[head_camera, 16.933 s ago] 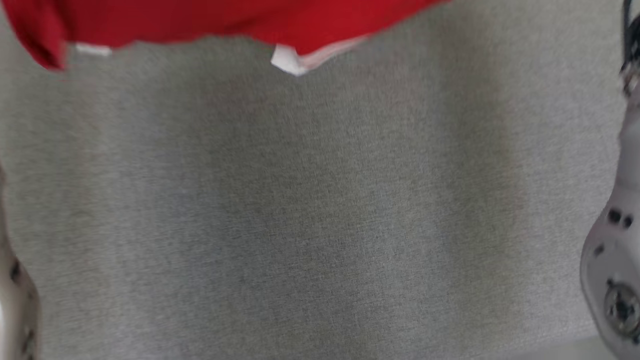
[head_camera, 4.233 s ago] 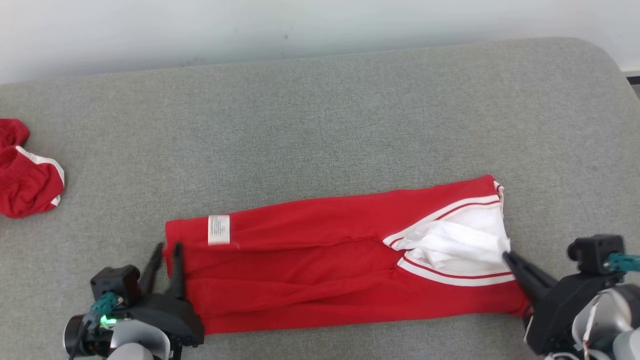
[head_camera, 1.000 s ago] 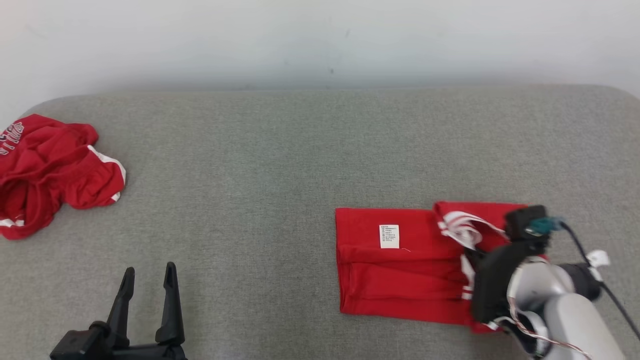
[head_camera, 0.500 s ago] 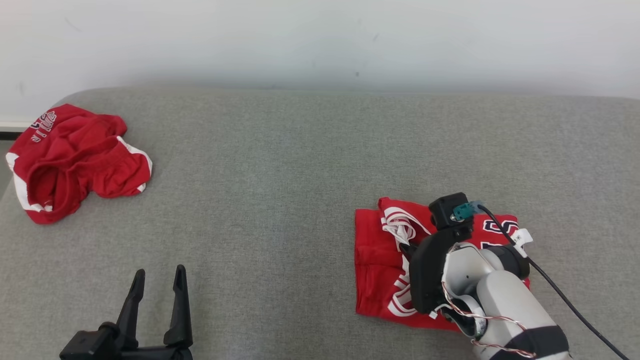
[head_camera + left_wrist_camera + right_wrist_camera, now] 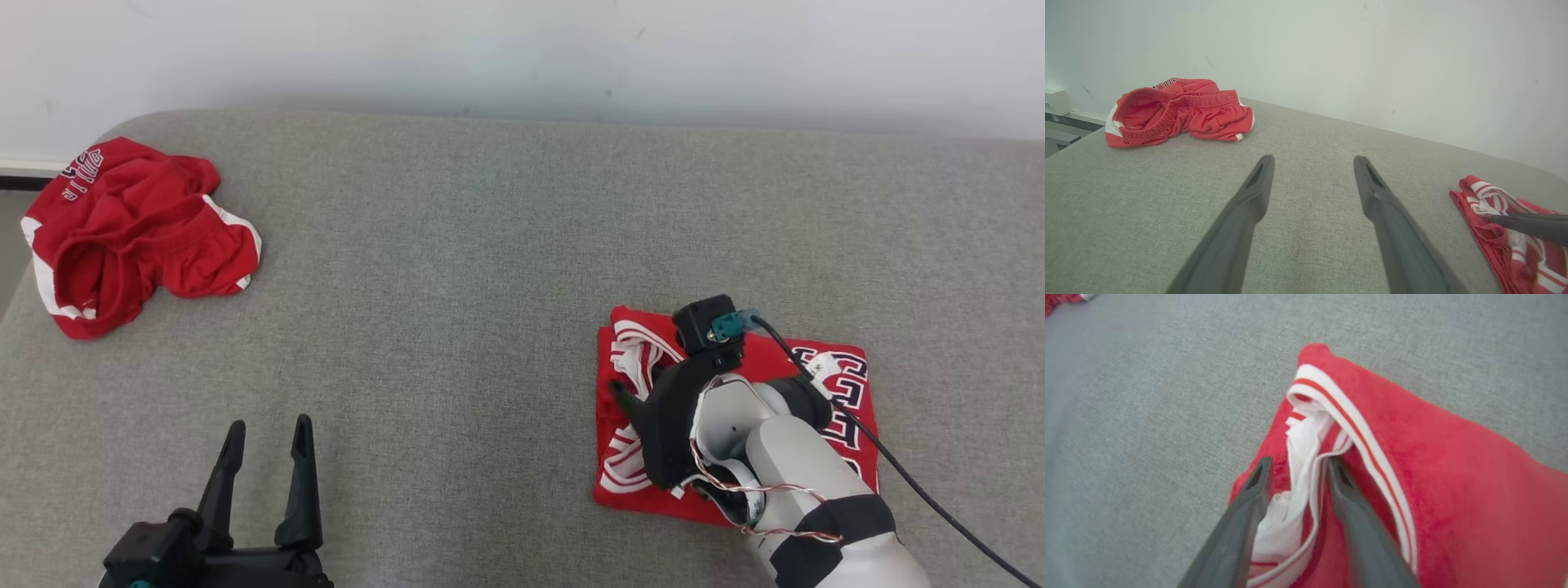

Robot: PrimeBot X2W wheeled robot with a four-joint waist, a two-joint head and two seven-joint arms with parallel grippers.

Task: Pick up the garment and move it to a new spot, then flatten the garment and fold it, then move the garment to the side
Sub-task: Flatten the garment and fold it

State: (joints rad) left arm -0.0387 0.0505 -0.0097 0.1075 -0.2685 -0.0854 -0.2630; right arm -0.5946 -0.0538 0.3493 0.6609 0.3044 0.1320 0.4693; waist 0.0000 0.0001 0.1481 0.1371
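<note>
Red crumpled shorts (image 5: 139,233) sit at the far left of the grey upholstered surface (image 5: 457,269), well apart from the work; likely the side pile. Left gripper (image 5: 270,422): fingers spread wide, empty, parked low and clear of the job. Folded red jersey garment with white striped trim (image 5: 849,359) lies flat at the right. Right gripper (image 5: 1299,461) is at its left edge, jaws parted, trim loose between the fingers, nothing pinched. Reads as fold done, side move not yet made.

Head above, wrists low; garment (image 5: 616,445) shared
</note>
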